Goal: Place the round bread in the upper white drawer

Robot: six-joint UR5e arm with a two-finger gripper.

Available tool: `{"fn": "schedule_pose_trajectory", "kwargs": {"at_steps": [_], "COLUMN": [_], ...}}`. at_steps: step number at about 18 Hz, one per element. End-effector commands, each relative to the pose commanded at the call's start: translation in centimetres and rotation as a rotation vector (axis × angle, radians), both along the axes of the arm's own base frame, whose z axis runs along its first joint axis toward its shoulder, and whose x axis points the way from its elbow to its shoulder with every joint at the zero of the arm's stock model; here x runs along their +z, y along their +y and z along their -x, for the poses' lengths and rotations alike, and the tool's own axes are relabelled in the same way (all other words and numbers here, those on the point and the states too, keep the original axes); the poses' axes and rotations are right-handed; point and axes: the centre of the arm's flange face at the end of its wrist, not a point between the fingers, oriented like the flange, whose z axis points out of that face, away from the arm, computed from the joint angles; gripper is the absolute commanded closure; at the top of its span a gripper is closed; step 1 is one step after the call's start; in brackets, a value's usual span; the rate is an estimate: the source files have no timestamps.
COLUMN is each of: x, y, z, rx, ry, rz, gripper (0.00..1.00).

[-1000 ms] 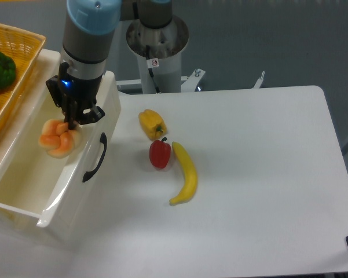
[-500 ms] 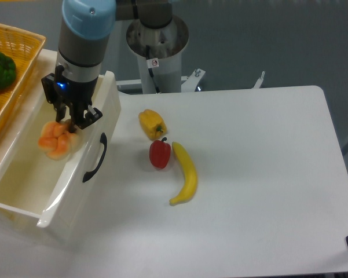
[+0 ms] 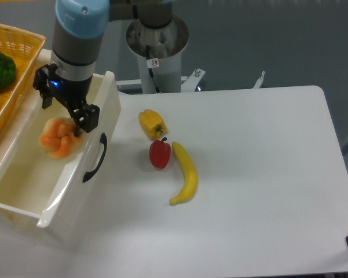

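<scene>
You will find the gripper (image 3: 68,117) above the open upper white drawer (image 3: 52,191), its jaws spread apart and gripping nothing. The round bread (image 3: 58,138) lies inside the drawer, just below the gripper, near the front panel with the black handle (image 3: 95,157). On the surface (image 3: 266,174) to the right lie a yellow pepper (image 3: 152,123), red pepper (image 3: 160,154) and banana (image 3: 185,174).
</scene>
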Motion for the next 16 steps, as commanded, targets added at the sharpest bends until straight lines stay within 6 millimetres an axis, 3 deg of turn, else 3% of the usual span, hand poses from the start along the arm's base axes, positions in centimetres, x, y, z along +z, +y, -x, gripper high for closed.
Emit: {"fn": "schedule_pose_trajectory", "kwargs": {"at_steps": [3,10,16], "x": [0.1,0.6,1.1], "y": [0.3,0.0,-0.2], "z": [-1.1,-1.6,-0.3], "rx": [-0.018,-0.023,-0.001], "ry": [0.000,-0.006,0.008], "rz": [-0.001,-0.010,-0.019], "gripper": [0.00,0.00,0.00]}}
